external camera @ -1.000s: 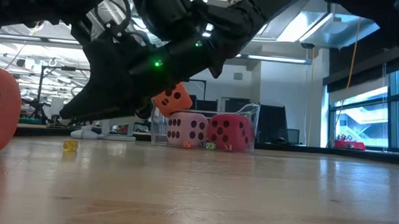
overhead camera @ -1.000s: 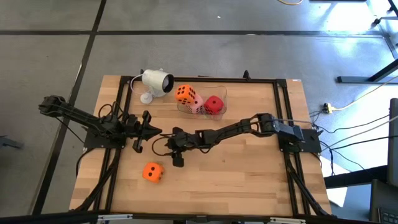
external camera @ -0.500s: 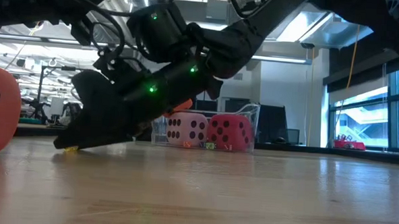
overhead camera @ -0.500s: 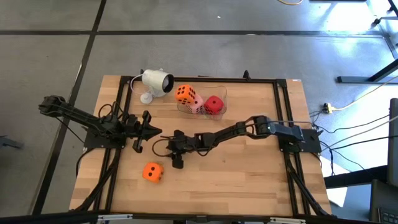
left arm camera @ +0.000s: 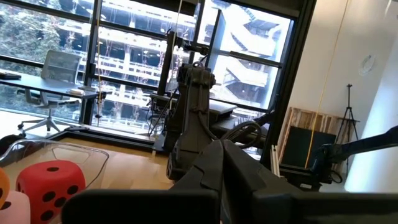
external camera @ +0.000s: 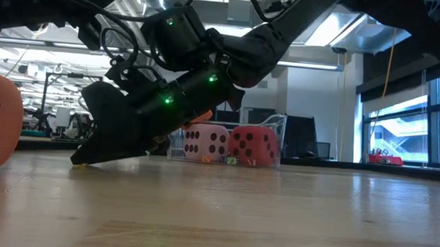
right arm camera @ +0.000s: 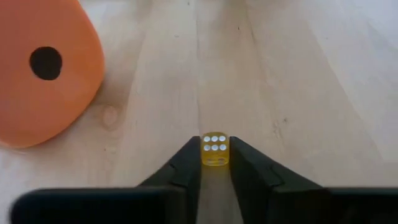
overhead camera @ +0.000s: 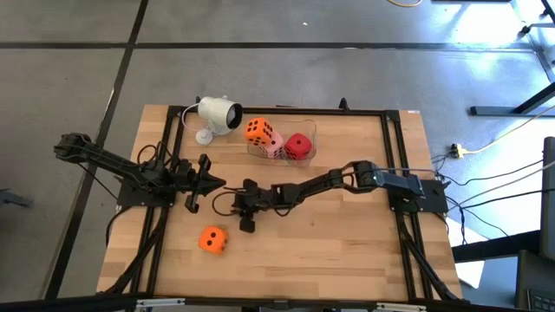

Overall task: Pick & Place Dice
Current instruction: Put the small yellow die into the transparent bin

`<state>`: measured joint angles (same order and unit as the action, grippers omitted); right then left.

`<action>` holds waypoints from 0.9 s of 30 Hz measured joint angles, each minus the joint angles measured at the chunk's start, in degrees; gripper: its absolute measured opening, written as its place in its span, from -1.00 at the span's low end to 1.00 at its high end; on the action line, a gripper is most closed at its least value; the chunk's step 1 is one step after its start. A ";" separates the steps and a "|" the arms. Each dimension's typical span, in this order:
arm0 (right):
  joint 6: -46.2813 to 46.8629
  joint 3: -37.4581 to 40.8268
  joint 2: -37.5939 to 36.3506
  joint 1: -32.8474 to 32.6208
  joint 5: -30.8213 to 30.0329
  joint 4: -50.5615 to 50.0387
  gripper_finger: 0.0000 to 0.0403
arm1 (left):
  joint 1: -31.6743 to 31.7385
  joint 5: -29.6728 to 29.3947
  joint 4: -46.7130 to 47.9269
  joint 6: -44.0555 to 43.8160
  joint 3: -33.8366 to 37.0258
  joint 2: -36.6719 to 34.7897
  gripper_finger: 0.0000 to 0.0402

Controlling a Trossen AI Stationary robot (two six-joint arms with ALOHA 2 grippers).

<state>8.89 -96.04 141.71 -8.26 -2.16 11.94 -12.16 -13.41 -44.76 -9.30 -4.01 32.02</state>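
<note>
Low over the wooden worktop (overhead camera: 347, 234), the right gripper (right arm camera: 215, 163) is clenching its jaws on a tiny translucent yellow die (right arm camera: 215, 150), white pips showing. Beside it, a soft orange die (right arm camera: 43, 68) is lying, partly cut off. The left gripper (overhead camera: 206, 183) is waiting; its jaws are hard to make out.

Orange dice: two, one in the clear container (overhead camera: 252, 131), one loose on the table (overhead camera: 212, 240).
Red dice: one (overhead camera: 297, 146).
Pale pink dice: one (overhead camera: 274, 145).
Tiny yellow dice: one (right arm camera: 215, 150), six white pips showing.
Clear containers: one (overhead camera: 308, 129).
White cameras: one (overhead camera: 218, 113).
Robot arms: two.
Grippers: two, left gripper (overhead camera: 192, 182), right gripper (right arm camera: 215, 163).
Wooden tables: one (overhead camera: 347, 251).
</note>
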 joint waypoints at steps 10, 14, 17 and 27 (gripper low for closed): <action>1.12 0.09 -0.35 -0.29 1.57 1.33 -0.77 | 0.00 0.00 0.01 0.00 0.02 0.01 -0.97; -0.28 0.10 -2.84 -0.99 0.07 1.32 -0.74 | 0.00 0.00 0.01 -0.02 0.01 0.00 -0.96; -2.70 0.08 -5.35 -1.63 -2.15 0.00 -0.72 | 0.00 0.00 0.01 -0.01 0.02 0.00 -0.96; -10.15 0.08 -15.07 -2.49 -12.56 -15.21 -0.75 | 0.00 0.00 0.01 -0.02 0.00 0.01 -0.97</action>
<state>-1.26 -95.96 126.64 -10.75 -14.72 -3.27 -12.16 -13.41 -44.75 -9.32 -4.01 32.03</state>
